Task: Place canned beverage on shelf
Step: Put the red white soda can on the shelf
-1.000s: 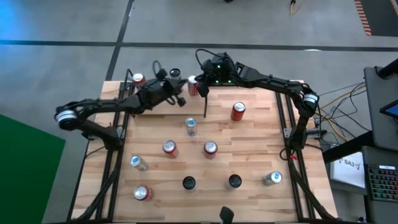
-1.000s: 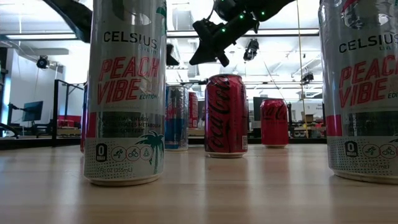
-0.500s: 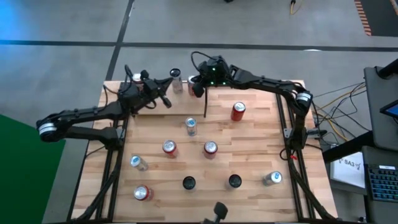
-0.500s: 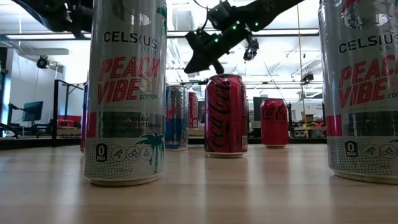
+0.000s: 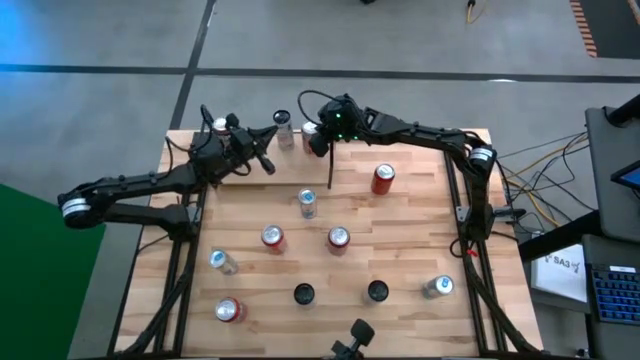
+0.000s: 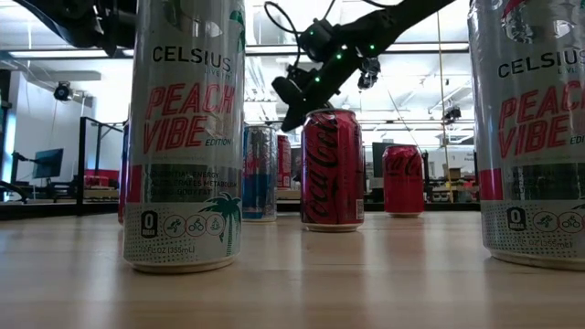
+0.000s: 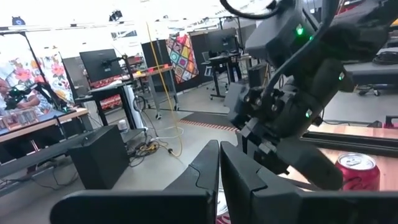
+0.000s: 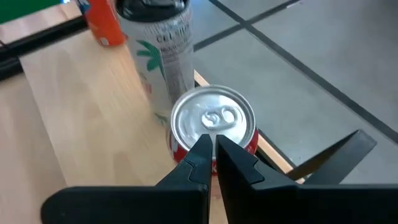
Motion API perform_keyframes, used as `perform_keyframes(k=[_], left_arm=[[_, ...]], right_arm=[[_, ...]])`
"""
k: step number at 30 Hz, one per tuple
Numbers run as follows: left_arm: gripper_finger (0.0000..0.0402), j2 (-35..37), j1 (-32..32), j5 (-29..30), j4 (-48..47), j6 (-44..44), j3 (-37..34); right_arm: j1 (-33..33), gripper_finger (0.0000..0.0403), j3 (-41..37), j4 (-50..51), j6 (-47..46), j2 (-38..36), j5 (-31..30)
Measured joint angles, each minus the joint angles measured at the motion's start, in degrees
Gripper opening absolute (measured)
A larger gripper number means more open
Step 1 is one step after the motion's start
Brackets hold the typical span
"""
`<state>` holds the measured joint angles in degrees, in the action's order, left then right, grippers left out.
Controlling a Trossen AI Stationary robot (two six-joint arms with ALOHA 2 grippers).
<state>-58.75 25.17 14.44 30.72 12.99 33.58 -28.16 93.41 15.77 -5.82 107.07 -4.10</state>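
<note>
Right gripper (image 8: 212, 151) lowered, closed, above red can (image 8: 214, 124)

At the shelf's (image 5: 400, 240) twelve o'clock edge your way is crowded: the right end effector (image 5: 318, 145) hangs closed over a red can (image 8: 214, 134), a tall silver can (image 5: 284, 131) just beside it, the left end effector (image 5: 268, 163) close by. The black divider rod (image 5: 331, 170) is near that edge. Toward three o'clock, bare planks lie between scattered cans.

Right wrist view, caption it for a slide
Shut right gripper above a red can at the shelf edge.
</note>
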Motion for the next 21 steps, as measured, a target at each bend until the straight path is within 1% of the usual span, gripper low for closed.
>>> perform_keyframes(k=[9,15,18,21], left_arm=[[0.0000,-3.1,0.0,0.0,-0.9,0.1,0.0],[0.0000,-10.6,0.0,-3.0,-0.5,-1.6,1.0],[0.0000,-15.1,0.0,-3.1,-0.7,-2.0,3.6],[0.0000,-19.7,0.0,-3.1,-3.7,-2.0,7.7]], right_arm=[[-0.1,0.0012,0.0,1.1,0.5,-0.4,-0.1],[-0.2,0.0012,0.1,0.8,1.6,-4.3,-0.5],[-0.3,0.0012,0.1,1.2,2.4,-5.8,-0.6],[-0.2,0.0012,0.1,1.4,2.9,-7.3,-0.5]])
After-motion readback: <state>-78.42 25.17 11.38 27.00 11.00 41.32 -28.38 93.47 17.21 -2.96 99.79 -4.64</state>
